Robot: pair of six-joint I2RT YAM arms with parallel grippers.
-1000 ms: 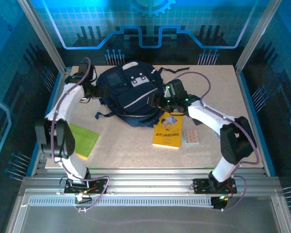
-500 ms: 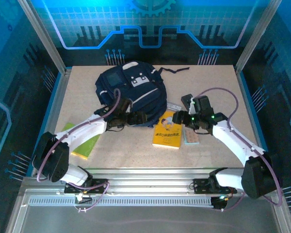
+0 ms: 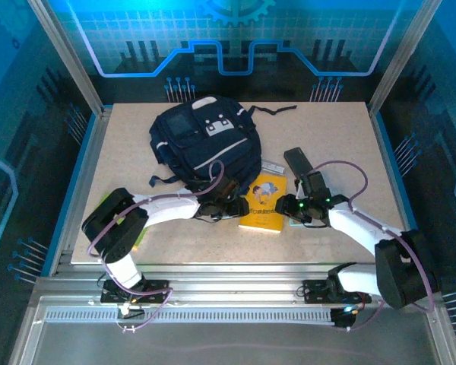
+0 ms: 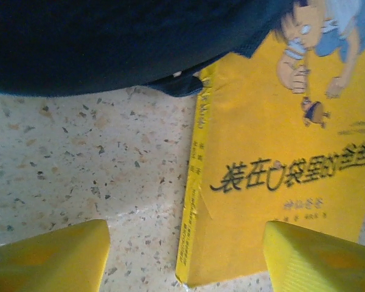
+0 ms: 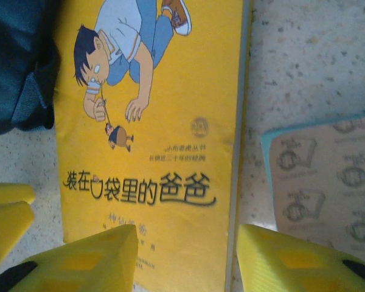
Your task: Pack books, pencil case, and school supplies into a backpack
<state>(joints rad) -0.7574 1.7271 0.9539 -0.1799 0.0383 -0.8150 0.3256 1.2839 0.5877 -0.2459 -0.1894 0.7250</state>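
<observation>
Backpack [image 3: 205,144] — beyond both sets of fingers, nothing visibly packed. Yellow book [image 3: 264,201] — flat on the table [image 3: 342,137], one edge between the parted, empty fingers of the left gripper [image 4: 182,261], the opposite edge between those of the right gripper [image 5: 188,261], likewise apart. Pencil case [image 3: 298,161] and dotted pad [image 5: 322,182] lie outside the right fingers, unpacked.

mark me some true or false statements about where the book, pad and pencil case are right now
1. The yellow book lies on the table, outside the backpack. True.
2. The left end effector holds the book in the air. False: the book lies flat, with the open fingers either side of its spine.
3. The dotted pad lies beside the book, with bare table between them. True.
4. The pencil case sits on top of the backpack. False: it lies on the table, to the backpack's right.
5. The right end effector is shut. False: it is open over the book's edge.
</observation>
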